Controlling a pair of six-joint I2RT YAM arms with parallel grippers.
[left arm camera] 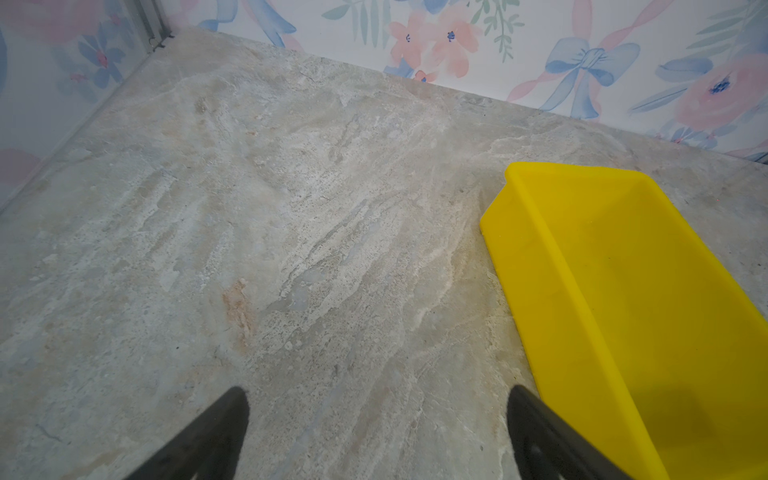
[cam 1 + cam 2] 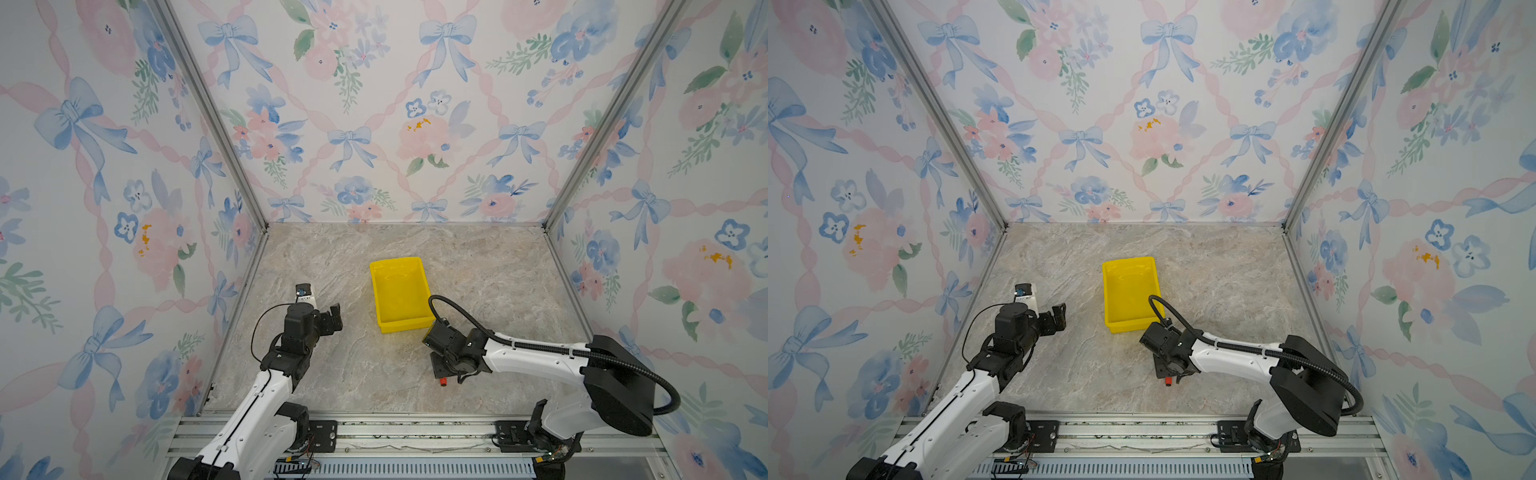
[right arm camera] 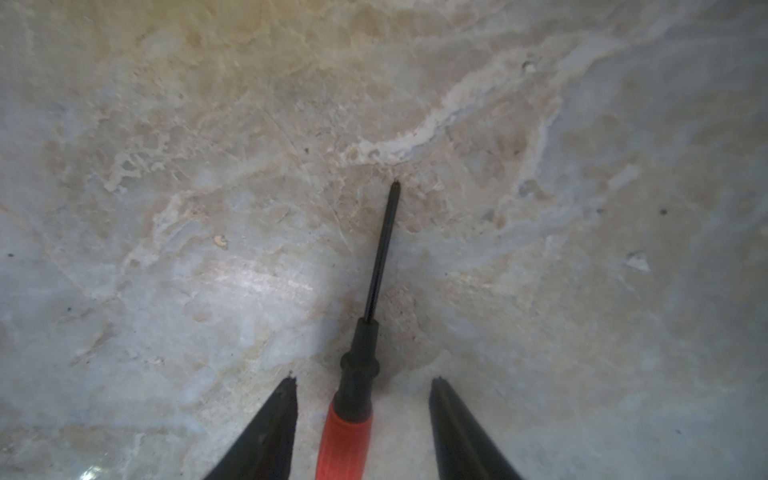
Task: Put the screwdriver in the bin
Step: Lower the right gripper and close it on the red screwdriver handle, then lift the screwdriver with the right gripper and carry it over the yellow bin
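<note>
The screwdriver (image 3: 348,432), with an orange-red handle, black collar and thin black shaft, lies flat on the marble tabletop. My right gripper (image 3: 361,379) is lowered over it with one finger on each side of the handle. The jaws are open, and a gap shows between each finger and the handle. In both top views only the handle's red end (image 2: 444,381) (image 2: 1168,381) shows below the right wrist. The yellow bin (image 2: 399,295) (image 2: 1129,291) (image 1: 602,270) stands empty just beyond that wrist. My left gripper (image 2: 333,318) (image 1: 378,388) hovers open and empty, left of the bin.
Floral walls close in the marble tabletop (image 2: 353,374) on the left, back and right. An aluminium rail (image 2: 415,432) carrying both arm bases runs along the front edge. The right arm's black cable hose (image 2: 449,303) arches over the bin's near corner.
</note>
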